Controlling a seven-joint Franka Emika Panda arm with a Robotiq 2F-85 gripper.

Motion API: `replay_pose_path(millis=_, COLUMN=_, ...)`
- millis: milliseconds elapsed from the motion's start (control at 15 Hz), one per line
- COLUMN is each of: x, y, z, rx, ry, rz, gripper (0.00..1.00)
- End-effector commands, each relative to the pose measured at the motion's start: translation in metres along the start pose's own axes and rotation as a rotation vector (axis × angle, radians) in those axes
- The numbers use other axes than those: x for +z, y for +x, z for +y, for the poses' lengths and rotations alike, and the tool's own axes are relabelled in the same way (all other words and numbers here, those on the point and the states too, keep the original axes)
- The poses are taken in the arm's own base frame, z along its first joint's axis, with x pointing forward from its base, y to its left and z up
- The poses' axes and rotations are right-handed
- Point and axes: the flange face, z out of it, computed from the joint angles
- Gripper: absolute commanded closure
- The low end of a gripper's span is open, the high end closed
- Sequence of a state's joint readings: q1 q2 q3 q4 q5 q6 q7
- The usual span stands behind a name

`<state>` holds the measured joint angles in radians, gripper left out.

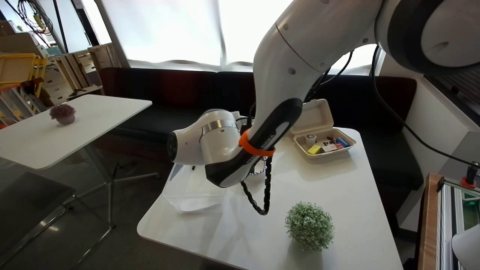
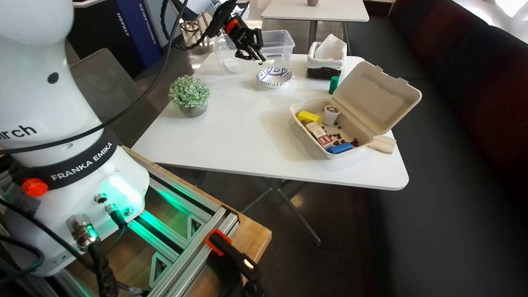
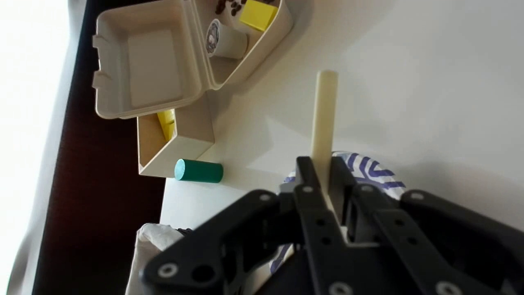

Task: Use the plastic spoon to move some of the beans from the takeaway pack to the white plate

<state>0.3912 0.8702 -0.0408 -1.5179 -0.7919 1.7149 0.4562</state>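
Standing well apart from the jaws, to their upper left in the wrist view, the takeaway pack [image 3: 180,53] has its lid tilted back, presumably to let a spoon in at the beans [image 3: 221,5]; a white cup [image 3: 227,40] and a yellow block [image 3: 258,15] share its tray and may crowd the scooping. Lower left of the jaws is the cloth-lined basket [image 2: 324,73], likely put near the edge of the tabletop [image 3: 434,90] to be out of the way. Above it, left of the jaws, a cream box [image 3: 194,125] sits partly behind the lid, perhaps as a prop, though I cannot tell whether they touch; a green cylinder [image 3: 200,171] stands just beside the box.

In the middle, the gripper [image 3: 323,170] has its jaws drawn together to the thickness of the plastic spoon [image 3: 325,110], pinching its pale handle. The end past them is blunt, so I take it for the tail; the scooping end is hidden, probably turned away so the jaws won't block it. Partly hidden behind the jaws, showing past their right side, is what I take to be the white plate [image 3: 374,170], a deep dish with a blue pattern.
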Motion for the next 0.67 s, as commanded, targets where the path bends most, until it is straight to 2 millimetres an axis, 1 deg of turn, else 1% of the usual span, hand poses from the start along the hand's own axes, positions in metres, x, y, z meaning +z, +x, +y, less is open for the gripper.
replay_pose_path(millis=0, x=-0.007, y=0.008, z=-0.014, rx=0.028, ry=-0.094, rz=-0.038, gripper=0.97)
replay_pose_path(millis=267, x=-0.014, y=0.01, z=-0.019, rx=0.057, ry=-0.121, rz=-0.079, gripper=0.97)
replay_pose_path(millis=333, x=-0.017, y=0.008, z=-0.017, rx=0.094, ry=-0.067, rz=-0.107, gripper=0.97)
replay_pose_path(millis=400, x=-0.019, y=0.008, z=-0.018, rx=0.122, ry=-0.022, rz=-0.125, gripper=0.97)
replay_pose_path(millis=467, x=0.009, y=-0.01, z=0.038, rx=0.179, ry=0.027, rz=-0.131, gripper=0.97)
replay_pose_path(millis=533, x=0.013, y=-0.013, z=0.049, rx=0.209, ry=0.048, rz=-0.14, gripper=0.97)
replay_pose_path(millis=600, x=0.018, y=-0.019, z=0.066, rx=0.243, ry=0.071, rz=-0.15, gripper=0.97)
